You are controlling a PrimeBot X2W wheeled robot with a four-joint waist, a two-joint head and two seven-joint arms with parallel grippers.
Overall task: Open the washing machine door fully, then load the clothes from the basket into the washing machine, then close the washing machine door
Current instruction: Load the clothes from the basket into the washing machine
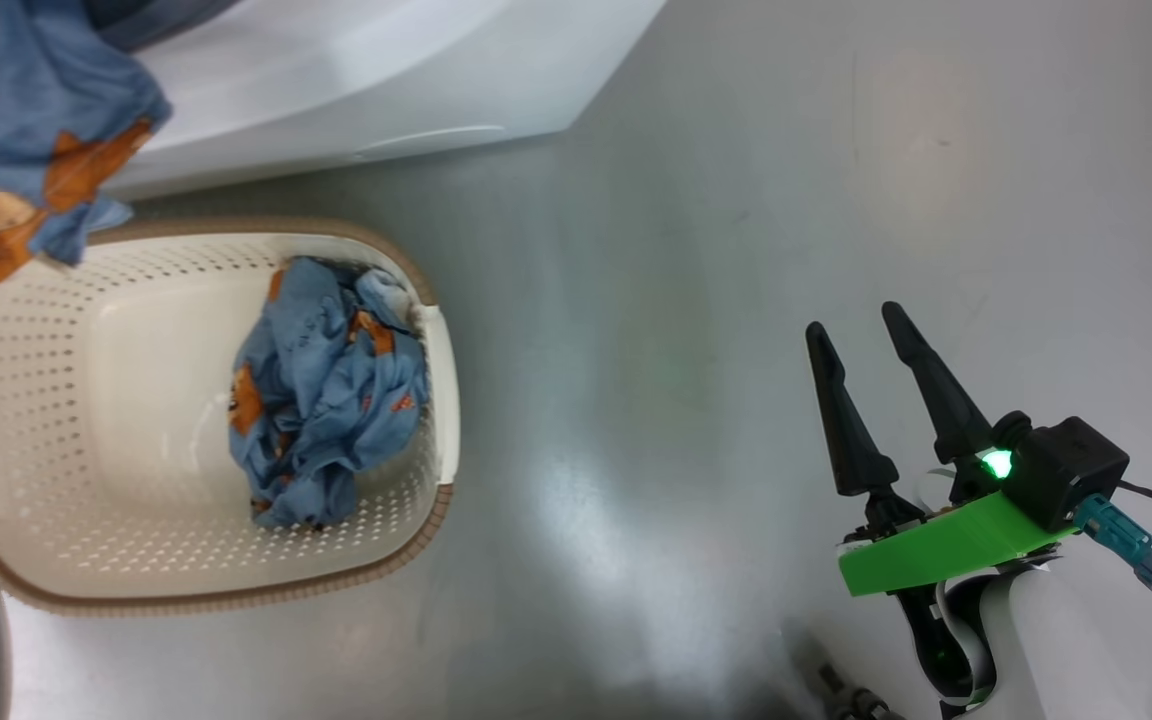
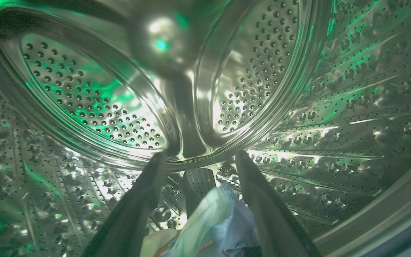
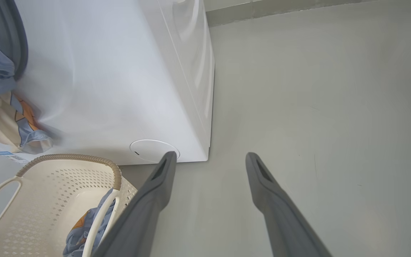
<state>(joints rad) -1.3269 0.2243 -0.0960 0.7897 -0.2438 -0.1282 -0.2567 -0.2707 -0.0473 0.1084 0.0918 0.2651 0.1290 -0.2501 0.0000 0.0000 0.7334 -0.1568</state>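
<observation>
The left gripper (image 2: 200, 154) is gaping wide inside the drum (image 2: 84, 100) of the washing machine (image 3: 120, 71) (steel glinting green), a blue garment (image 2: 212, 217) lying between its fingers (image 2: 134, 214). More blue, orange-printed clothes (image 1: 326, 390) are sitting crumpled against the right wall of the basket (image 1: 236, 600). The right gripper (image 1: 855, 320) is hovering wide apart.

Right tool (image 1: 854, 318): tapered black fingers (image 1: 848, 430), green bracket (image 1: 936, 548), glowing lamp (image 1: 997, 463), black block (image 1: 1076, 470), teal plug (image 1: 1121, 545), white forearm (image 1: 1066, 640)
</observation>
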